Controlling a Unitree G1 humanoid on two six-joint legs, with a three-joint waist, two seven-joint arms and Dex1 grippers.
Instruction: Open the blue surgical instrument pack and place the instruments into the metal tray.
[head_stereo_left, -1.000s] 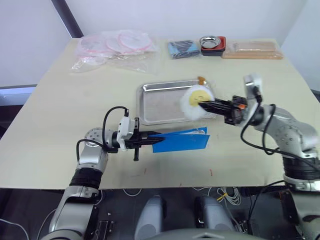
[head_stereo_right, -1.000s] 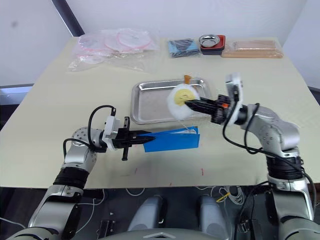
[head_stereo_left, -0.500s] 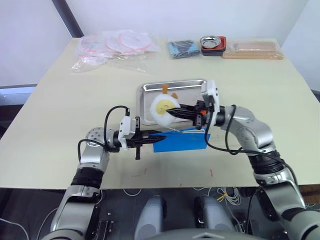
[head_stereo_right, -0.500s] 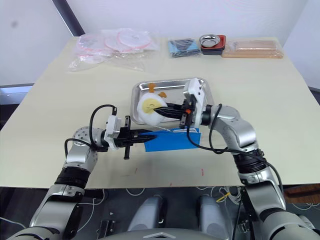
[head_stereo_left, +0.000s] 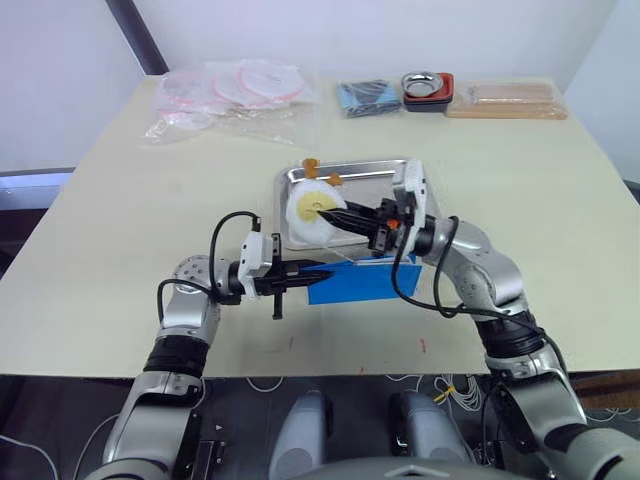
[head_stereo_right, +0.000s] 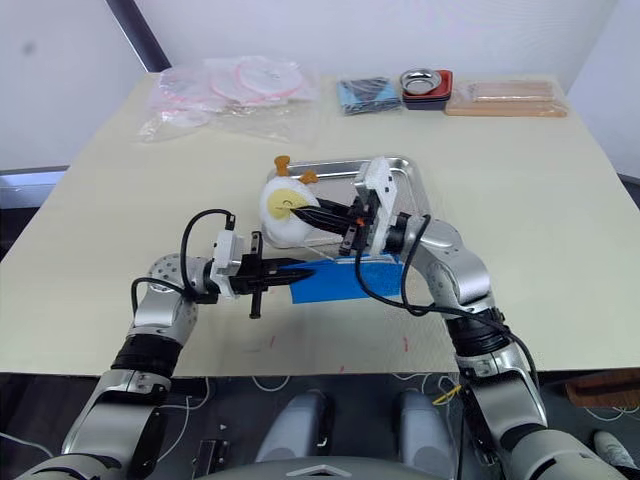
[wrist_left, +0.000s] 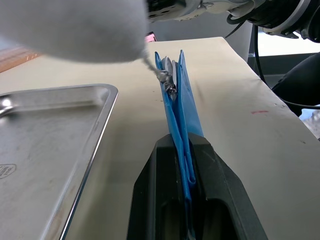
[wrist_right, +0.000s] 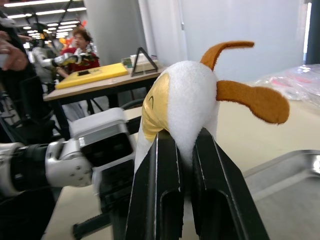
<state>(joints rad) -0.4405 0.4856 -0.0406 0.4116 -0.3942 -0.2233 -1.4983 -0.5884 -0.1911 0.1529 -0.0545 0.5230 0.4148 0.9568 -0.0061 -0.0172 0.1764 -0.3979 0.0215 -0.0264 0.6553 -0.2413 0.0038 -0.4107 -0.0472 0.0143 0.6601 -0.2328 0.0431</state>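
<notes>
Left tool (head_stereo_left: 318, 268) clamps blue pack (head_stereo_left: 365, 281); right tool (head_stereo_left: 330, 209) grips plush toy (head_stereo_left: 308, 207).

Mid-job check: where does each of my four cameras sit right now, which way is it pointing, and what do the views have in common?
Left eye, right eye: on the head, looking forward and down over the table; both arms show.
Left wrist: on the left arm, looking along the left gripper, shut on the blue surgical instrument pack, beside the metal tray.
Right wrist: on the right arm, looking along the right gripper, shut on a white plush toy, towards the left arm.
Shared: tray and toy.
</notes>
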